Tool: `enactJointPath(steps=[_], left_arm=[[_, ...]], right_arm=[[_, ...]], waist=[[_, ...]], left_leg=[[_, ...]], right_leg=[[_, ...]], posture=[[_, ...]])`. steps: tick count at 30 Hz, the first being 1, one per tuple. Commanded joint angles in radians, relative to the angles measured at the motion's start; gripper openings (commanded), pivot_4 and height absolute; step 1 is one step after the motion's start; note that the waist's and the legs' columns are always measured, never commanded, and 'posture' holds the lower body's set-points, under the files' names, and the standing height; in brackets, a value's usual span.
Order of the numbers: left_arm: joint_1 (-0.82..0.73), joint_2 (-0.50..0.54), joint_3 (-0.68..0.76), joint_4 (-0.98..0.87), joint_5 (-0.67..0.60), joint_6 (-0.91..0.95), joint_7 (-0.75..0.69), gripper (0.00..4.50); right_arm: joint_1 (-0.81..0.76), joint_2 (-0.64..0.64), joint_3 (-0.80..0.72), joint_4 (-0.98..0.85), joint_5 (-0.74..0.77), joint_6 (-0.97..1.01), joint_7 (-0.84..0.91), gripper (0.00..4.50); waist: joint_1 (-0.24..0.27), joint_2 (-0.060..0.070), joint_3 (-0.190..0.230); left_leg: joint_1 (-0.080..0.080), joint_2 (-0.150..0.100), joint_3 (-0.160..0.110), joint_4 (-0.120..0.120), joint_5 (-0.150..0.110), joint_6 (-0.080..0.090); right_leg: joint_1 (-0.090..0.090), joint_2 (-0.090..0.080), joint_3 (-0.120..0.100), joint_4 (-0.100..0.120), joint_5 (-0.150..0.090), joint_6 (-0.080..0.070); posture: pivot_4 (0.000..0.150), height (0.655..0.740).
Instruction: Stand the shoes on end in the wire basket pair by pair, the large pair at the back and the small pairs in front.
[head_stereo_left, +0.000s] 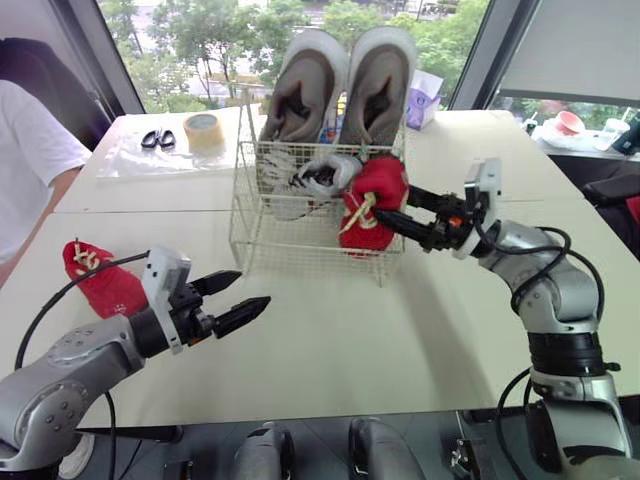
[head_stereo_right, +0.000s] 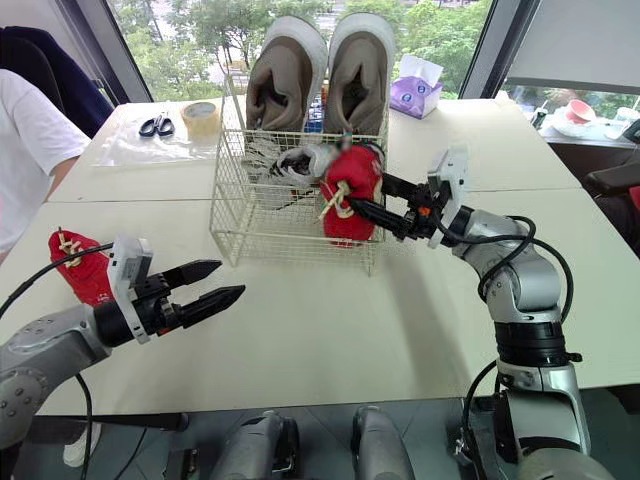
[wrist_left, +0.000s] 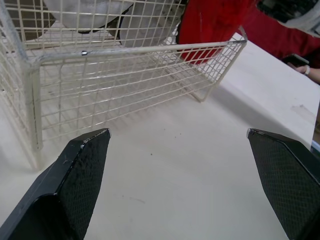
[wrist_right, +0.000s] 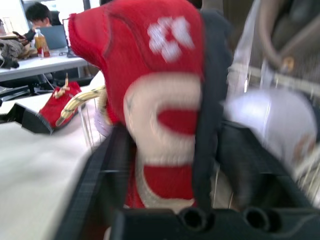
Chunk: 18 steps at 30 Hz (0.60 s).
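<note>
Right gripper (head_stereo_left: 395, 208) clamped on a small red shoe (head_stereo_left: 372, 200), upright at the wire basket's (head_stereo_left: 300, 225) front right corner, beside a grey-white shoe (head_stereo_left: 325, 172). Large taupe pair (head_stereo_left: 340, 85) stands on end at the back. Left gripper (head_stereo_left: 252, 288) spread, empty, over the cream table (head_stereo_left: 380, 340); second red shoe (head_stereo_left: 100, 275) lies nearby. Scissors (head_stereo_left: 157, 138), tape roll (head_stereo_left: 203, 130) and tissue box (head_stereo_left: 423, 100) lie beyond. Windows (head_stereo_left: 200, 40) show trees.

- The pale table (head_stereo_left: 330, 340) carried everything, with a seam running across it.
- The wire basket (head_stereo_left: 300, 235) stood on it near the middle.
- A red shoe (head_stereo_left: 100, 280) lay on the near left part, well apart from the basket.
- At the far left lay a clear plastic sheet (head_stereo_left: 120, 162), with scissors (head_stereo_left: 157, 138) and a roll of tape (head_stereo_left: 204, 131) on it.
- A purple tissue pack (head_stereo_left: 424, 100) stood at the far edge, right of the basket.
</note>
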Motion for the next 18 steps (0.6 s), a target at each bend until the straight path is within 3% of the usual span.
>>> enactJointPath(steps=[1, 10, 18], left_arm=[[-0.004, 0.004, 0.015, 0.028, 0.031, -0.043, -0.058, 4.5], [-0.082, 0.008, -0.008, 0.039, 0.017, 0.007, -0.049, 4.5], [-0.15, -0.021, -0.052, 0.013, 0.009, 0.05, 0.008, 4.5]], right_arm=[[-0.019, -0.057, -0.053, -0.104, 0.044, 0.049, -0.023, 2.98], [-0.021, -0.233, -0.107, -0.269, 0.165, 0.221, -0.001, 2.98], [-0.021, -0.202, -0.015, -0.196, 0.086, 0.145, 0.008, 2.98]], waist=[[0.0, 0.001, 0.0], [0.001, 0.0, 0.0], [0.0, -0.001, 0.0]], left_leg=[[0.0, 0.0, 0.0, 0.0, 0.0, 0.0], [-0.005, 0.0, 0.0, 0.0, 0.0, 0.0], [-0.005, 0.0, 0.0, 0.0, 0.0, 0.0]], right_leg=[[0.0, 0.0, 0.0, 0.0, 0.0, 0.0], [-0.005, 0.0, 0.0, 0.0, 0.0, 0.0], [-0.005, 0.001, 0.0, 0.001, 0.001, 0.001]], posture=[[0.15, 0.74], [0.15, 0.74], [0.15, 0.74]])
